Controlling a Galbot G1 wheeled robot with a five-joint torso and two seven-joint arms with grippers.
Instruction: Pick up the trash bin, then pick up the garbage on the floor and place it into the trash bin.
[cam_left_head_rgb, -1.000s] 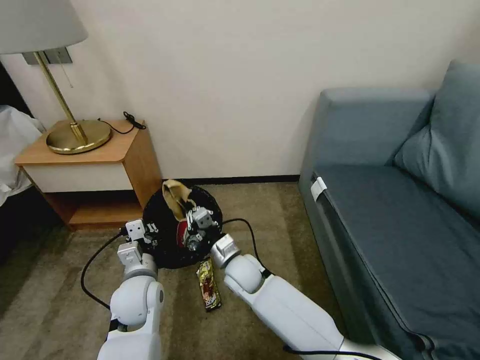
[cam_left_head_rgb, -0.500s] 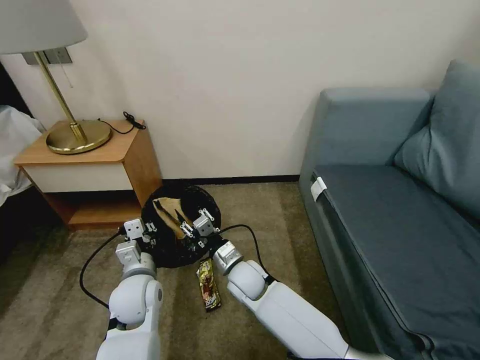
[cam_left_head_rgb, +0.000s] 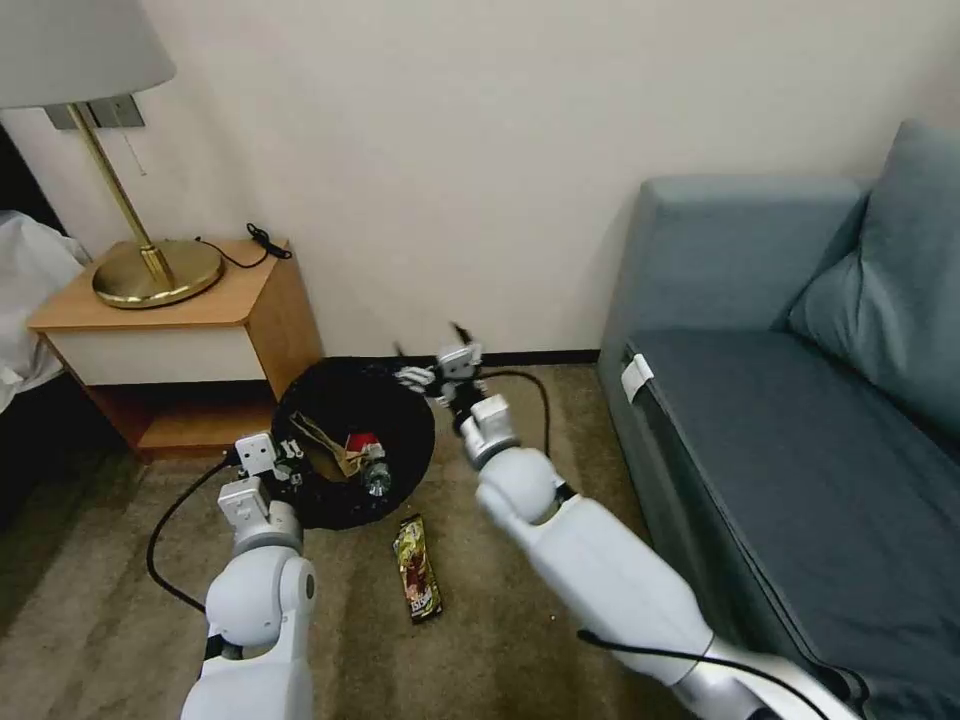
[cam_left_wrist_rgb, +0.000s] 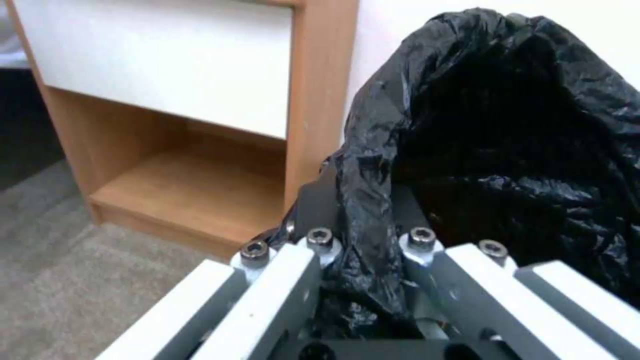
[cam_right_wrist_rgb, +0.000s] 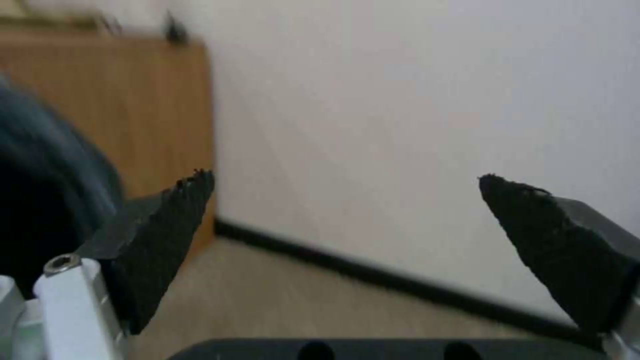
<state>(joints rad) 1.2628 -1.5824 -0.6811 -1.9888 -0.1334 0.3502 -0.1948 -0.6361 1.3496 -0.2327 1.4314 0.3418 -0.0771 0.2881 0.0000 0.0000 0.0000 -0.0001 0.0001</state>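
Lying on the carpet nearest, the brown-gold snack wrapper (cam_left_head_rgb: 417, 569) is not yet collected. The trash bin (cam_left_head_rgb: 352, 455) is gripped at its rim by the left gripper (cam_left_head_rgb: 288, 458); tan paper (cam_left_head_rgb: 330, 440) is now deposited. Beyond, the right gripper (cam_left_head_rgb: 432, 352) is withdrawn, spread wide, empty.

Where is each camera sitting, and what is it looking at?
Head view: from the robot's head, looking down at the carpet, the trash bin, the snack wrapper, the nightstand and the sofa; both arms show.
Left wrist view: behind the left pincer, shut on the bin's black bag, facing the nightstand.
Right wrist view: behind the open right pincer, facing the wall and baseboard.
Shared: all three show the nightstand; head and left wrist views share the bag.
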